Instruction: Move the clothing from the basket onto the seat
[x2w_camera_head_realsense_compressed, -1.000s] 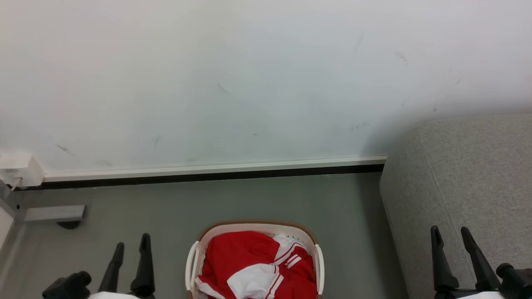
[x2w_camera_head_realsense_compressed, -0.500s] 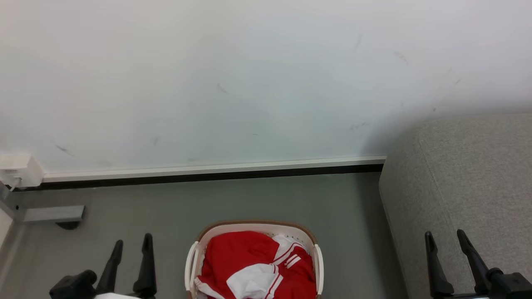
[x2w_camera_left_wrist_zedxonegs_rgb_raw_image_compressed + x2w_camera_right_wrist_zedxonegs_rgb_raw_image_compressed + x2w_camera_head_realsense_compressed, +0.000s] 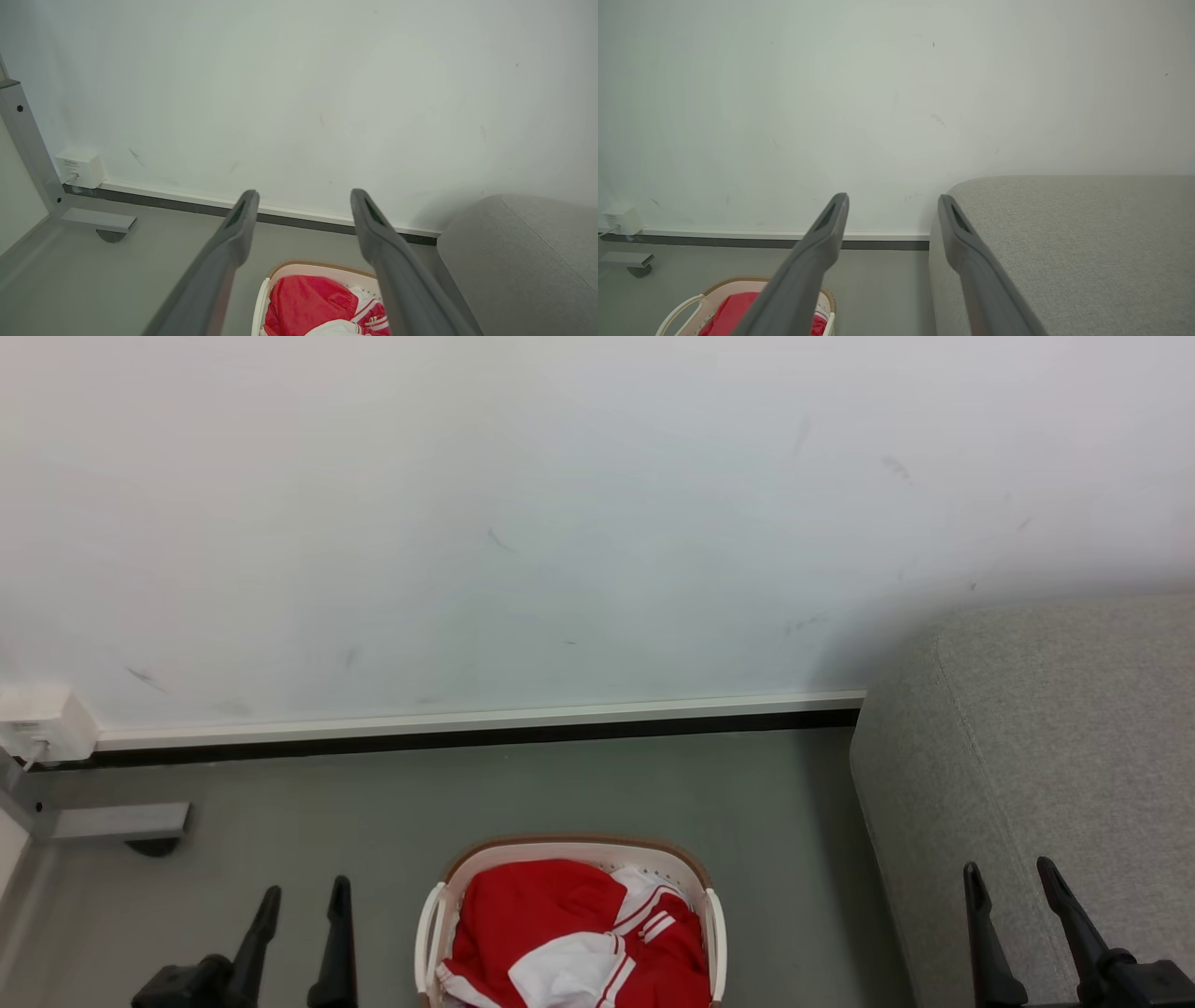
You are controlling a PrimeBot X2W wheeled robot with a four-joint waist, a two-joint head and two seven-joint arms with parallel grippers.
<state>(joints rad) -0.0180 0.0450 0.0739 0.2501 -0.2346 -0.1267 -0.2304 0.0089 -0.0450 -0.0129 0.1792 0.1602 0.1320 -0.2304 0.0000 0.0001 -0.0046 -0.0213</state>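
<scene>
Nearest, the left gripper (image 3: 306,901) and the right gripper (image 3: 1008,877) are held with jaws parted, nothing between them. Just beyond, on the floor (image 3: 560,784), the basket (image 3: 579,847) is set, with the clothing (image 3: 551,915) heaped inside it — soft, light and limp, likely to sag and trail. A raised red fold atop the heap is judged the best place to be pinched. Further right, the seat (image 3: 1046,737) is set against the wall (image 3: 560,523).
</scene>
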